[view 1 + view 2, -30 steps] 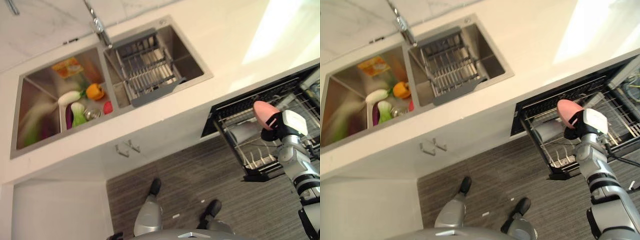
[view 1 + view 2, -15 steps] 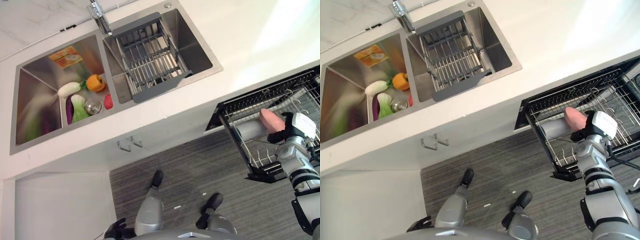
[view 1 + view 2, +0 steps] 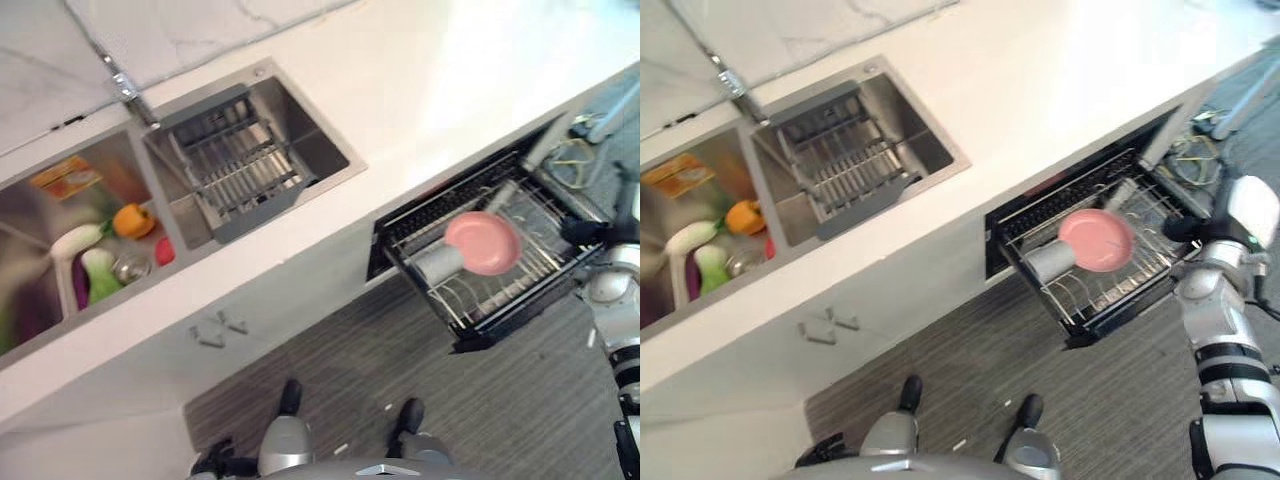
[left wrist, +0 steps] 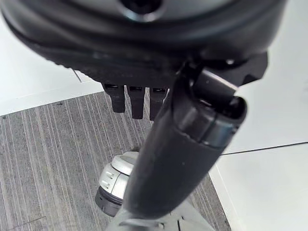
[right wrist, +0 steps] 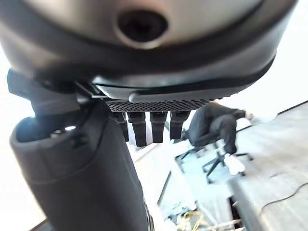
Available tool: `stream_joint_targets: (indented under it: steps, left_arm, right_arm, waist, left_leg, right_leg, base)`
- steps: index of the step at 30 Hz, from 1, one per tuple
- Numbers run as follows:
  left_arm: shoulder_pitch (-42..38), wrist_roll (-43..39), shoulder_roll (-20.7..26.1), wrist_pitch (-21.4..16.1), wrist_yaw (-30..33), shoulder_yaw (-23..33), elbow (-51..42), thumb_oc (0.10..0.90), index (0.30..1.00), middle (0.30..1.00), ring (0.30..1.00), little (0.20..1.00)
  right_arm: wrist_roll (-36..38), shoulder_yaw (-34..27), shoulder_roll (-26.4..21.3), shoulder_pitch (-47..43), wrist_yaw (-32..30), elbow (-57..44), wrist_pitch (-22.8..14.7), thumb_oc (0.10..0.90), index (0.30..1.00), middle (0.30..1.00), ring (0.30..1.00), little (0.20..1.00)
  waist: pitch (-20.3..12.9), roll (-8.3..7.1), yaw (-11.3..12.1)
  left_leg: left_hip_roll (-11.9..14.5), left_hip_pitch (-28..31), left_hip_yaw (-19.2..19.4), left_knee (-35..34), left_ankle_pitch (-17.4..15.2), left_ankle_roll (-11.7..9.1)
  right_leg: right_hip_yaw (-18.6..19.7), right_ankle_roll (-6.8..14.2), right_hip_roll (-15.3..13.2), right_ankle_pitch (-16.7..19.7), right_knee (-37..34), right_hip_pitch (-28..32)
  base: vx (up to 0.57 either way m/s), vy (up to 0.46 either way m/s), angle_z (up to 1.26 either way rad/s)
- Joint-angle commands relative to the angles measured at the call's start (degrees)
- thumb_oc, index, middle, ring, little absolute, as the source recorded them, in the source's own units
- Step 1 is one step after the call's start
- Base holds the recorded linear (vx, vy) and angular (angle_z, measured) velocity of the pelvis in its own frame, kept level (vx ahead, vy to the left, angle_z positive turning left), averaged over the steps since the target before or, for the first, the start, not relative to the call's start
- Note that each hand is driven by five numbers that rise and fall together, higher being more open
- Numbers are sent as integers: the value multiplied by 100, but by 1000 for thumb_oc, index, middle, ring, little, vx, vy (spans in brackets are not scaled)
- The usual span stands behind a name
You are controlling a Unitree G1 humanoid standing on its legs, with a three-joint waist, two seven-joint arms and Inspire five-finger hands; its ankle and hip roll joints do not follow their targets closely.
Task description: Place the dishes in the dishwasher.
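Left hand hangs low by the floor, fingers relaxed, holding nothing. Right hand, fingers straight and empty, sits just right of the dishwasher rack. Pink plate lies flat in that rack, beside a grey cup. Far left, the sink holds a glass among the vegetables.

Right arm reached in from lower right, right hand raised, fingers straight. Left hand hung low, fingers straight.
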Motion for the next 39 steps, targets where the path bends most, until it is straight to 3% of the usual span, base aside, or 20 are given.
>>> stream_joint_targets:
  steps: [1, 2, 3, 4, 7, 11, 17, 22, 25, 29, 31, 33, 39]
  left_arm:
    - [57, -8, 19, -46, 21, -417, 371, 800, 900, 900, 900, 900]
    - [57, 0, -8, -46, 22, -358, 385, 800, 900, 900, 900, 900]
    - [58, 2, 10, -47, 22, -388, 388, 800, 900, 900, 900, 900]
    - [70, 5, -8, -35, 9, -345, 403, 800, 900, 900, 900, 900]
    - [41, 118, -83, -26, -65, -321, 483, 800, 900, 900, 900, 900]
    - [19, 233, -116, -32, -84, -348, 522, 800, 900, 900, 900, 900]
    - [42, 171, -74, -76, -10, -540, 530, 800, 900, 900, 900, 900]
    - [25, -11, -18, -148, 79, -603, 466, 800, 900, 900, 900, 900]
    - [52, -81, 25, -216, 118, -680, 387, 800, 900, 900, 900, 900]
    - [182, -155, 50, -276, 142, -737, 311, 800, 900, 900, 900, 900]
    - [256, -120, 115, -315, 114, -897, 268, 800, 900, 900, 900, 900]
    - [269, -108, 139, -318, 100, -947, 255, 800, 900, 900, 900, 900]
    - [275, -104, 222, -358, 40, -1090, 181, 800, 900, 900, 900, 900]
  right_arm:
    - [344, -968, -560, 480, -809, 50, -86, 720, 780, 780, 780, 780]
    - [419, -1197, -488, 682, -893, 106, -106, 595, 592, 592, 592, 592]
    - [418, -1261, -469, 758, -890, 70, -107, 515, 472, 472, 472, 472]
    - [484, -1434, -392, 920, -943, 132, -111, 400, 300, 300, 300, 300]
    - [611, -1866, 153, 1703, -1022, 429, -126, 400, 300, 300, 300, 300]
    - [665, -1714, 551, 1888, -941, 674, -126, 400, 300, 300, 300, 300]
    - [1153, -497, 885, 764, -546, 1624, -366, 400, 300, 300, 300, 300]
    - [1433, -35, 848, 17, -513, 2021, -500, 400, 300, 300, 300, 300]
    - [1604, 194, 733, -484, -456, 2300, -527, 400, 300, 300, 300, 300]
    - [1280, 715, 428, -1001, -347, 2121, -504, 400, 300, 300, 300, 300]
    - [1206, 962, 50, -1499, -308, 2050, -582, 400, 300, 300, 300, 300]
    - [1182, 1077, -68, -1695, -303, 1949, -616, 400, 300, 300, 300, 300]
    - [1147, 1520, -791, -2484, -288, 1530, -809, 400, 300, 300, 300, 300]
  waist:
    - [-708, 132, -28]
    - [-728, 130, -106]
    - [-737, 123, -67]
    - [-746, 127, -125]
    - [-754, 117, -210]
    - [-704, 111, -227]
    - [-372, 176, -37]
    - [-71, 306, 159]
    - [110, 413, 334]
    - [298, 535, 531]
    - [418, 629, 671]
    - [429, 639, 709]
    - [565, 616, 858]
  left_leg:
    - [122, 191, 433, 39, -439, 277]
    - [124, 214, 462, 29, -453, 282]
    - [125, 221, 469, 30, -457, 282]
    - [126, 242, 491, 22, -469, 286]
    - [117, 204, 477, 22, -472, 280]
    - [96, 104, 430, 22, -447, 281]
    - [-2, -359, 256, 22, -248, 285]
    - [-56, -716, 156, 22, -74, 228]
    - [-124, -992, 65, 22, 68, 195]
    - [-209, -1281, -22, 22, 231, 168]
    - [-295, -1505, -90, 22, 335, 142]
    - [-289, -1534, -118, 22, 240, 102]
    - [-384, -2042, -124, 22, 399, 44]
  right_leg:
    - [483, 237, -253, -758, 450, -286]
    - [515, 241, -245, -757, 451, -290]
    - [521, 242, -244, -759, 451, -288]
    - [530, 246, -243, -756, 453, -296]
    - [511, 251, -240, -754, 474, -305]
    - [475, 261, -261, -720, 469, -377]
    - [347, 285, -351, -616, 458, -676]
    - [178, 304, -449, -567, 478, -863]
    - [37, 321, -528, -513, 470, -987]
    - [-121, 346, -618, -476, 489, -1106]
    - [-269, 372, -686, -455, 520, -1199]
    - [-254, 427, -662, -583, 512, -1178]
    - [-536, 460, -735, -555, 628, -1475]
  base:
    - [49, 27, -25]
    - [46, 14, -32]
    - [39, 12, -25]
    - [32, 11, -20]
    - [26, -2, -16]
    - [-13, -9, -6]
    - [-85, 16, -1]
    - [-82, 17, 30]
    - [-55, -3, 45]
    - [-41, -17, 59]
    - [-43, -17, 33]
    - [57, -59, 30]
    - [3, -27, 28]
